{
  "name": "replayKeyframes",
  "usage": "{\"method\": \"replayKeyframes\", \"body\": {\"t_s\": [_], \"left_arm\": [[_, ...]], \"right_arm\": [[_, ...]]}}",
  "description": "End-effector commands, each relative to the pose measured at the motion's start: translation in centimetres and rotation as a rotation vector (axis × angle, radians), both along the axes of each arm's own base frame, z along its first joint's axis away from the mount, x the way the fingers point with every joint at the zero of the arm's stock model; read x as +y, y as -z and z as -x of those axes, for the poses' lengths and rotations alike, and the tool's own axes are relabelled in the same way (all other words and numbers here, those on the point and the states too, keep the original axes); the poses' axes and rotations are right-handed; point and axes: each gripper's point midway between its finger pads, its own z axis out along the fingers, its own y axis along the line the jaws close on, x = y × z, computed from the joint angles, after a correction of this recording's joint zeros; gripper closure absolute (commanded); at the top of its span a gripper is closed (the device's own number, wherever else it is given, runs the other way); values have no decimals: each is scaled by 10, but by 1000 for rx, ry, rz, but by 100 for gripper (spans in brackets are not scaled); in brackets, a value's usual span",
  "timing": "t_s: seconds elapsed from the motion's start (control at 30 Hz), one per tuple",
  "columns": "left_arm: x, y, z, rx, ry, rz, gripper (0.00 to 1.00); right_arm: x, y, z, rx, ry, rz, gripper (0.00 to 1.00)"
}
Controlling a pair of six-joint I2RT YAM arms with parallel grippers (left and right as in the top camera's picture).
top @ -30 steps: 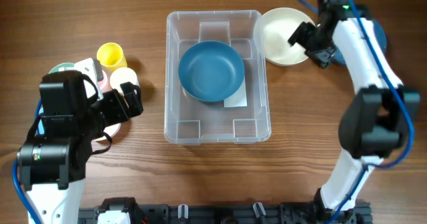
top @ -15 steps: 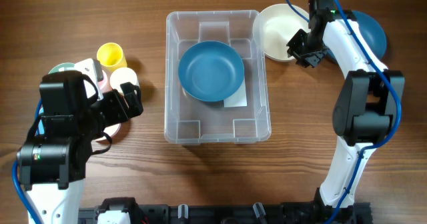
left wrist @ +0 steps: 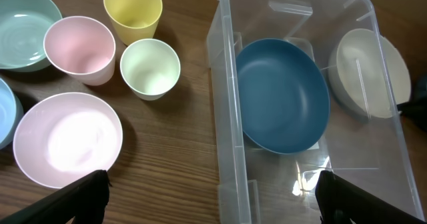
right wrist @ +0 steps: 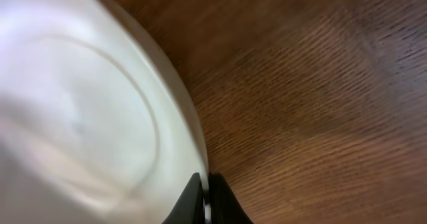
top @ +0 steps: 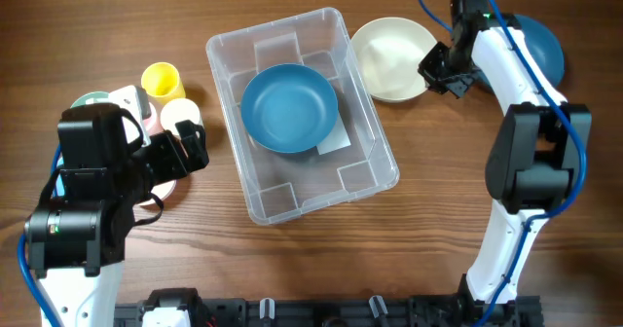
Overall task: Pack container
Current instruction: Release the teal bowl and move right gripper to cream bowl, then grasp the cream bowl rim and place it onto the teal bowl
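the container [top: 321,186] sits askew in the middle of the table [top: 438,220], long sides running slantwise, a blue bowl [top: 289,108] inside it. bare wood shows along its near edge and out to its right, so that is the open side. the left side is tighter: a yellow cup [top: 162,79], a pale cup [top: 180,115] and a pink bowl [left wrist: 67,137] stand just beside its left wall. at the far right corner a cream bowl [top: 389,59] lies hard against the wall; i can't tell if they touch. the right gripper [right wrist: 205,201] is pinched on that bowl's far rim, so the bowl lies between it and the container. the left gripper [left wrist: 212,199] hangs with jaws spread wide, holding nothing, the container's left wall to its right.
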Motion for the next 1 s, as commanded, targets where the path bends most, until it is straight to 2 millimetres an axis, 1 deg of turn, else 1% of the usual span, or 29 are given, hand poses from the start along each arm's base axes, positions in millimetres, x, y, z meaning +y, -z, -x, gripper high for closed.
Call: {"method": "replayKeyframes", "body": {"t_s": [0.0, 0.03, 0.07, 0.1, 0.13, 0.17, 0.2, 0.23, 0.27, 0.3, 0.33, 0.4, 0.47, 0.5, 0.53, 0.57, 0.6, 0.67, 0.8, 0.83, 0.9, 0.93, 0.97], "left_arm": [[-3, -9, -1, -26, 30, -7, 0], [-3, -9, -1, -26, 30, -7, 0], [-3, -9, -1, -26, 30, -7, 0], [-3, -9, -1, -26, 30, -7, 0], [-3, -9, -1, -26, 30, -7, 0], [-3, -9, -1, -26, 30, -7, 0], [-3, -9, -1, -26, 31, -7, 0], [-3, -9, -1, -26, 30, -7, 0], [-3, -9, -1, -26, 31, -7, 0], [-3, -9, -1, -26, 31, -7, 0], [-3, -9, -1, -26, 31, -7, 0], [-3, -9, -1, -25, 30, -7, 0], [-3, -9, -1, -25, 30, -7, 0], [-3, -9, -1, -25, 30, -7, 0], [-3, -9, -1, -25, 31, -7, 0], [-3, -9, -1, -26, 31, -7, 0], [-3, -9, -1, -25, 31, -7, 0], [-3, -9, -1, -25, 31, -7, 0], [-3, -9, -1, -26, 31, -7, 0], [-3, -9, -1, -26, 31, -8, 0], [-3, -9, -1, -26, 31, -8, 0], [-3, -9, -1, -25, 31, -7, 0], [-3, -9, -1, -25, 31, -7, 0]], "right_arm": [[-16, -135, -27, -326, 7, 100, 96], [-19, -164, -25, -394, 12, 121, 96], [-21, -184, -22, -440, 19, 131, 96], [-22, -215, -17, -516, 7, 141, 96], [-19, -232, -12, -558, -6, 144, 96], [-13, -248, -6, -596, -38, 146, 96], [-4, -259, -1, -622, -80, 148, 96], [12, -265, 6, -634, -138, 142, 96], [33, -264, 11, -626, -203, 125, 96], [51, -260, 17, -611, -252, 107, 96], [72, -252, 24, -580, -312, 98, 96], [109, -237, 35, -538, -404, 81, 96], [139, -222, 42, -505, -476, 66, 96], [150, -213, 43, -486, -501, 63, 96], [160, -199, 43, -452, -524, 63, 96], [168, -179, 44, -401, -545, 67, 96], [171, -167, 43, -371, -554, 70, 96], [178, -128, 41, -280, -574, 77, 96], [194, -75, 52, -134, -627, 52, 96], [197, -71, 53, -127, -636, 53, 96], [198, -72, 52, -135, -637, 51, 94], [198, -71, 54, -128, -641, 53, 73], [197, -71, 54, -127, -659, 57, 67]]}}
